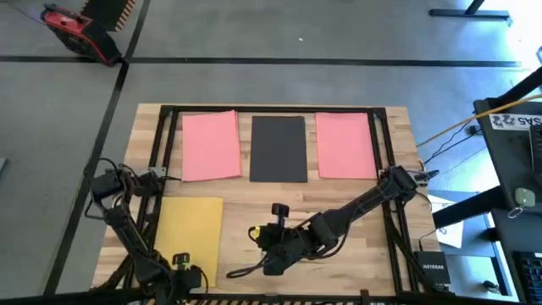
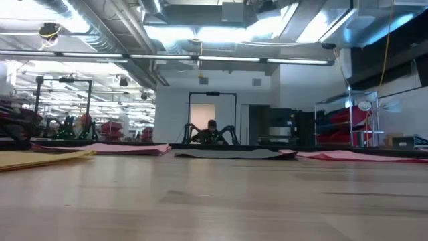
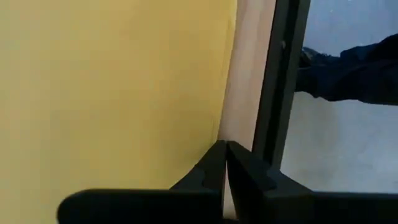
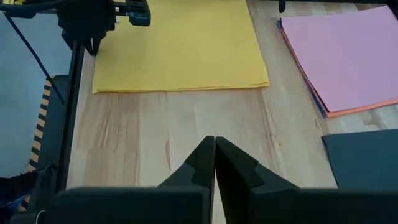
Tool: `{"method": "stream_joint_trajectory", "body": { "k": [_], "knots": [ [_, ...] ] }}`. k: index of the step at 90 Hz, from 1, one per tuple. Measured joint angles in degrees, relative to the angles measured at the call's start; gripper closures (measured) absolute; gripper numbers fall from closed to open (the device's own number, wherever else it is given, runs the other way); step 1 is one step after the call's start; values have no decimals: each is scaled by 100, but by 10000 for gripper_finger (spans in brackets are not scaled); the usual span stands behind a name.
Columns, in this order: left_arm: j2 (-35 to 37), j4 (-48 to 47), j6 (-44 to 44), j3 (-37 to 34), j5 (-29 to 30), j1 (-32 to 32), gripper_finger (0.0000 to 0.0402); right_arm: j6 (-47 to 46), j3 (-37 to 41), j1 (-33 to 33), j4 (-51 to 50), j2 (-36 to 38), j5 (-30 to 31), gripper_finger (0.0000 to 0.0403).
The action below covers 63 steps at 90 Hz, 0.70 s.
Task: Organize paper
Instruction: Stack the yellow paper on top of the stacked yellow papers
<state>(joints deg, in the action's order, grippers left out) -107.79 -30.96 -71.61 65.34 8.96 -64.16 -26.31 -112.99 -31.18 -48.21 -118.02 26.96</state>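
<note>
Wood tabletop (image 1: pixel 356 246) with black frame: two pink stacks (image 1: pixel 210 146) flanking a black sheet (image 1: pixel 279 148) along the far edge, yellow stack (image 1: pixel 190 233) near-left. Left pincer (image 3: pixel 225 163) closed, empty, at the yellow stack's near corner; right pincer (image 4: pixel 214 163) closed, empty, over bare wood mid-front. Grey floor all round.

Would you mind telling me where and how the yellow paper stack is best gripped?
Probably at the yellow paper's free edge facing the table's middle, coming in low from that bare side: it lies flat, so only an edge gives purchase. The right gripper faces that edge, fingers shut.
</note>
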Motion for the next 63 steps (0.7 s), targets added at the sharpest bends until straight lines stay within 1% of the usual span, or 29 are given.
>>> {"method": "stream_joint_trajectory", "body": {
  "k": [32, 44, 58, 63],
  "knots": [
    [0, -41, -146, 39, -5, 0, 402, 38, 0, 0, 2, 0, -2, 403],
    [42, -94, -183, 59, -11, 0, 402, 87, 0, 0, 4, 0, -118, 403],
    [50, -301, -158, 359, -12, 0, 402, 107, 0, 0, 7, 0, -172, 403],
    [52, -367, -154, 493, -10, 0, 402, 108, 0, 1, 5, 0, -293, 403]
  ]
}}
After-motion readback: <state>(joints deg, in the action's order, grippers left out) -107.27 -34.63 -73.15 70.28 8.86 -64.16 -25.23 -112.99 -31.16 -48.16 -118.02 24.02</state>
